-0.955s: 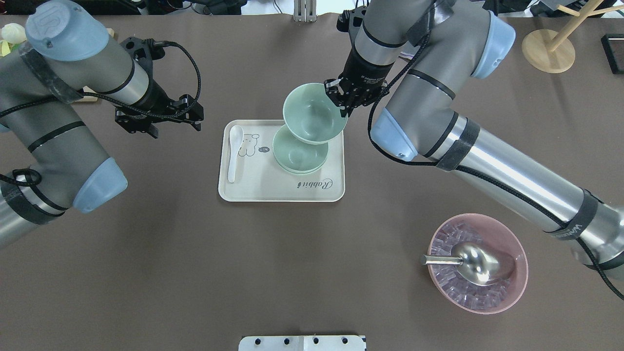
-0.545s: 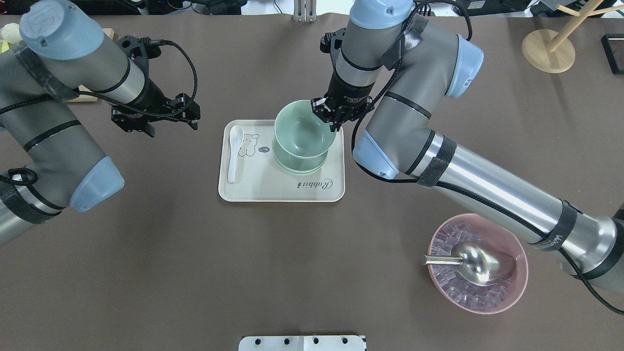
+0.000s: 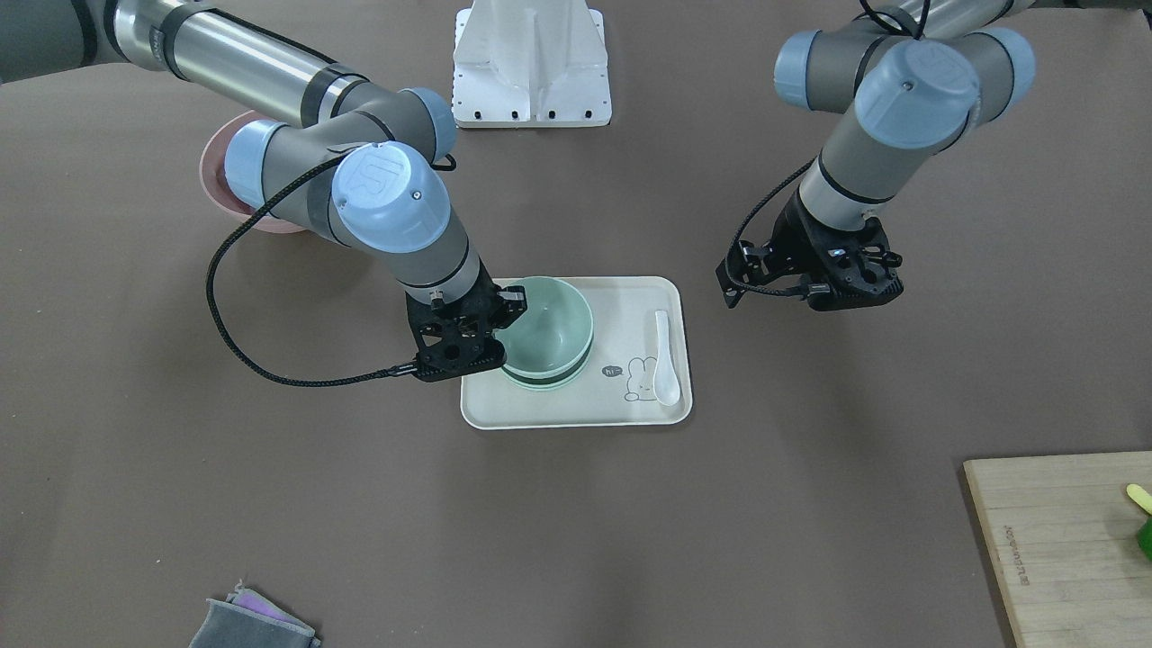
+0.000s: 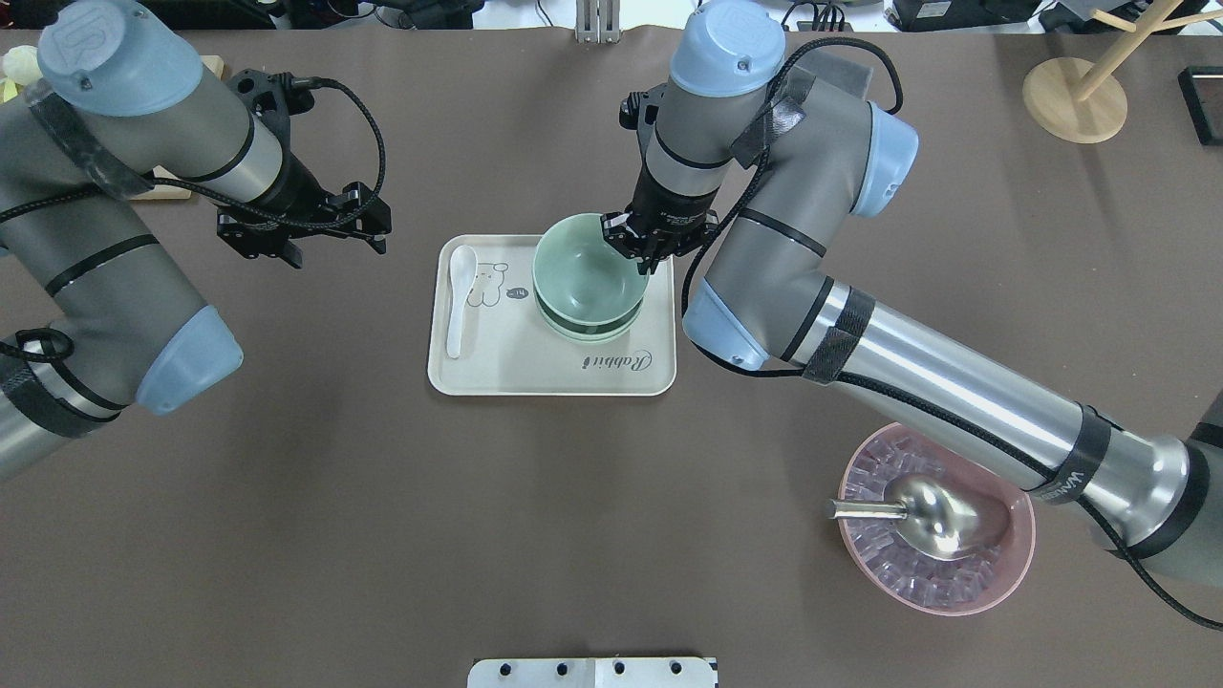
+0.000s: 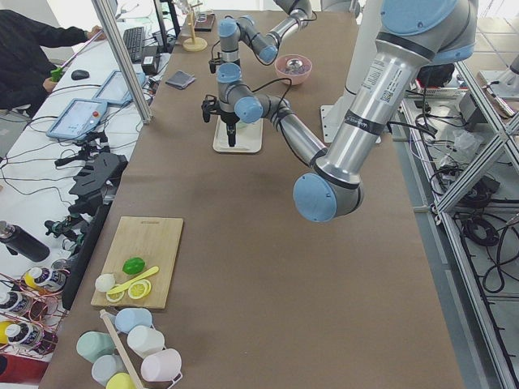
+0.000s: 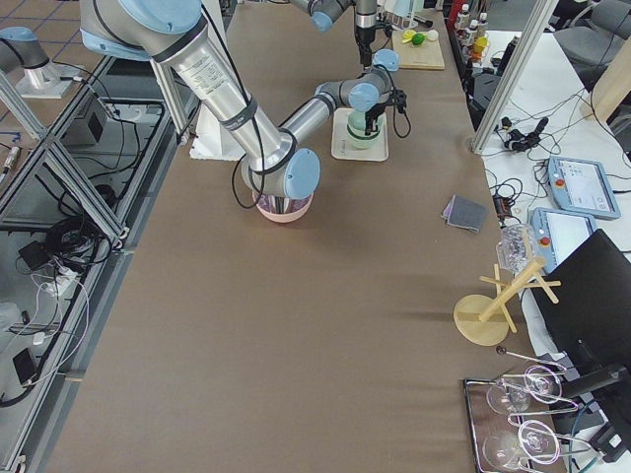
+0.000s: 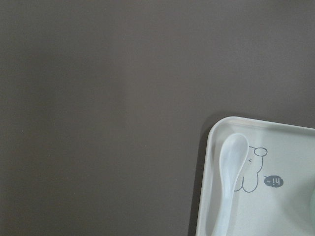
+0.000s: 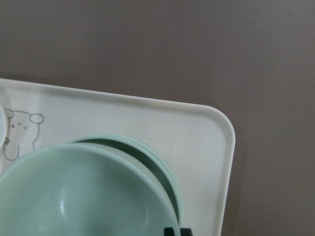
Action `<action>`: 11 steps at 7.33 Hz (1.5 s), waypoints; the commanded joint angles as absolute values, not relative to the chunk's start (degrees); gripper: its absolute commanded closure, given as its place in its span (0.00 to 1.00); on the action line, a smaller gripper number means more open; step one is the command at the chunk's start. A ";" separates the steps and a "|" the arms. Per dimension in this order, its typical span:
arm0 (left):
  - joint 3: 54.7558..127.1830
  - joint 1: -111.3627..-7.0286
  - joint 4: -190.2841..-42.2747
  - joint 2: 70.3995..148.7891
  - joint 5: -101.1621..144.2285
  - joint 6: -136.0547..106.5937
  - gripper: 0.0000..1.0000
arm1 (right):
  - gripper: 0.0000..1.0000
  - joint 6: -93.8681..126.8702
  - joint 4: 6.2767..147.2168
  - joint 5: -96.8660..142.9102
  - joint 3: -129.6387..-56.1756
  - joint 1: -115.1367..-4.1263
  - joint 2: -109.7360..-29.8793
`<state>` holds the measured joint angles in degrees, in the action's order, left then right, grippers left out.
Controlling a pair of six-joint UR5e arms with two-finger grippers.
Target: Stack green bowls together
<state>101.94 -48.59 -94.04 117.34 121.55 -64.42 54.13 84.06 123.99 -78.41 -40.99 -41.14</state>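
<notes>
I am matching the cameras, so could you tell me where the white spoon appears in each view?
Front-facing: spoon on the tray's right side.
Overhead: tray's left side.
Exterior left: too small to tell.
Exterior right: too small to tell.
Left wrist: lower right, beside the rabbit drawing.
Right wrist: cannot tell.
Shared landmark: the rabbit drawing on the tray.

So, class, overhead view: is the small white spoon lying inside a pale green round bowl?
No, the white spoon lies on the cream rectangular tray, apart from the stacked green bowls.
</notes>
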 commanded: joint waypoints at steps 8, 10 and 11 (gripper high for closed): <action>101.51 -48.34 -94.04 117.25 121.46 -64.51 0.02 | 1.00 54.32 83.85 121.82 -77.61 -39.90 -41.22; 101.43 -48.34 -94.04 117.33 121.46 -64.51 0.02 | 1.00 54.40 82.63 121.56 -77.43 -39.90 -41.22; 101.43 -48.34 -94.04 117.33 121.46 -64.51 0.02 | 1.00 54.40 82.18 121.55 -77.17 -39.82 -41.22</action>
